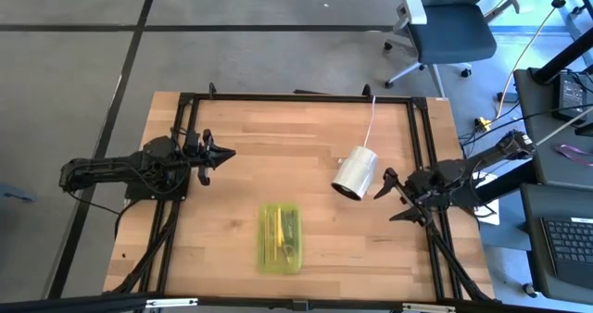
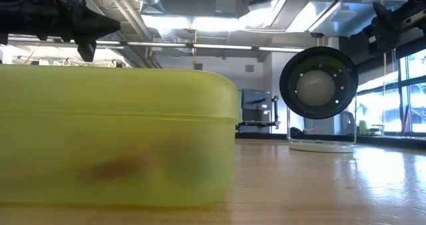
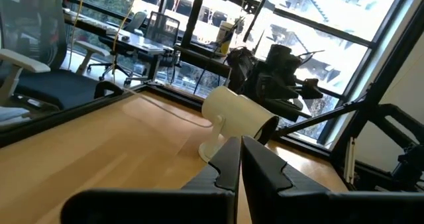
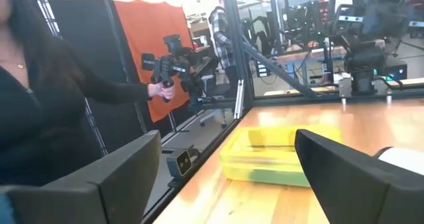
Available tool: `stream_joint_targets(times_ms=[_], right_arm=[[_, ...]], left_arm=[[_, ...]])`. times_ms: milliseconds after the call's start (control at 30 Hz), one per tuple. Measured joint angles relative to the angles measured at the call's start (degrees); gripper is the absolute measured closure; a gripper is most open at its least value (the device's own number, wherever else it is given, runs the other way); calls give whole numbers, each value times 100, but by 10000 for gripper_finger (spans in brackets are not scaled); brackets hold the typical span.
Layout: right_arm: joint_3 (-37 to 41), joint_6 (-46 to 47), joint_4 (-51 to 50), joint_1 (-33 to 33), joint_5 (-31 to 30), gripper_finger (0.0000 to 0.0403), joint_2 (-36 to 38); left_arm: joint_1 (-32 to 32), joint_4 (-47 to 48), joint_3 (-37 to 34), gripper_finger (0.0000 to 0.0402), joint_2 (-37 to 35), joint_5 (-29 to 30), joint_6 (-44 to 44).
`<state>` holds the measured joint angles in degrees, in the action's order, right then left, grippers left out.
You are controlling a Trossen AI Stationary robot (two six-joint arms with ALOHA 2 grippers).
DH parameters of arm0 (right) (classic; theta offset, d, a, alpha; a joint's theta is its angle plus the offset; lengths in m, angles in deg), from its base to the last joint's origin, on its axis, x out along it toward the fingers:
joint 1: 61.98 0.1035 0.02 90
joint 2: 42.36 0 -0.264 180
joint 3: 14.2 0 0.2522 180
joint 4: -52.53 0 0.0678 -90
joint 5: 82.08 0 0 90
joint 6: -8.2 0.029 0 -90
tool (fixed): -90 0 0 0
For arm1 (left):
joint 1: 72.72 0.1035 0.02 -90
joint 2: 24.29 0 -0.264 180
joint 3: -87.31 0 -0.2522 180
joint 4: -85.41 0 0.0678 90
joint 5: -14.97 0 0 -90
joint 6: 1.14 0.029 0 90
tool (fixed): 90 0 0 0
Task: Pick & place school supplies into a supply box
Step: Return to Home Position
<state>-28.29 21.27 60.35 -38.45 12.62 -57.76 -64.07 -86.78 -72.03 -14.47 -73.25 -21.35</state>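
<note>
The supply box lies on the wooden tabletop near its front edge, roughly midway between the two arms and well apart from both. It is a shallow, translucent yellow-green plastic rectangle with rounded corners. In the low view a seam runs along its side wall, so the lid appears to be down. The school supplies show through the top only as thin yellow and darker sticks lying lengthwise; single items cannot be told apart.

The box probably handles as light and fairly stiff, with thin walls that may flex under a hard squeeze. Its smooth, glossy plastic is likely to be slippery against hard fingers. The safest hold would be across the short width, on the two long walls near the middle, below the lid seam so the lid is not levered up. The loose contents would rattle and shift if it is tilted.

The left pincer hangs over the left part of the tabletop, clenched on nothing. The right pincer is at the right edge, released with its fingers wide apart, just beside a white cylinder on a cord.
</note>
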Motion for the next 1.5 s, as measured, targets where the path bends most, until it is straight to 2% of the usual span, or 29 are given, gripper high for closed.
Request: stream_joint_targets(times_ms=[333, 700, 933, 1067, 1500], right_arm=[[0, -121, -1442, 1, -402, 52, 1523], [0, -278, -1981, 0, -760, 52, 1525], [0, -575, -2016, 2, -465, 52, 1513], [0, -429, -2016, 2, -462, 52, 1513], [0, -442, -2015, 2, -462, 52, 1510]], left_arm=[[0, -1, 1, 393, 0, 8, 77], [0, 82, 1, 395, 2, -75, 214], [-2, 826, 1, 396, 1, -1025, 375], [0, 1189, 0, 394, 2, -1029, 627], [-1, 1187, 0, 395, 2, -1027, 750]])
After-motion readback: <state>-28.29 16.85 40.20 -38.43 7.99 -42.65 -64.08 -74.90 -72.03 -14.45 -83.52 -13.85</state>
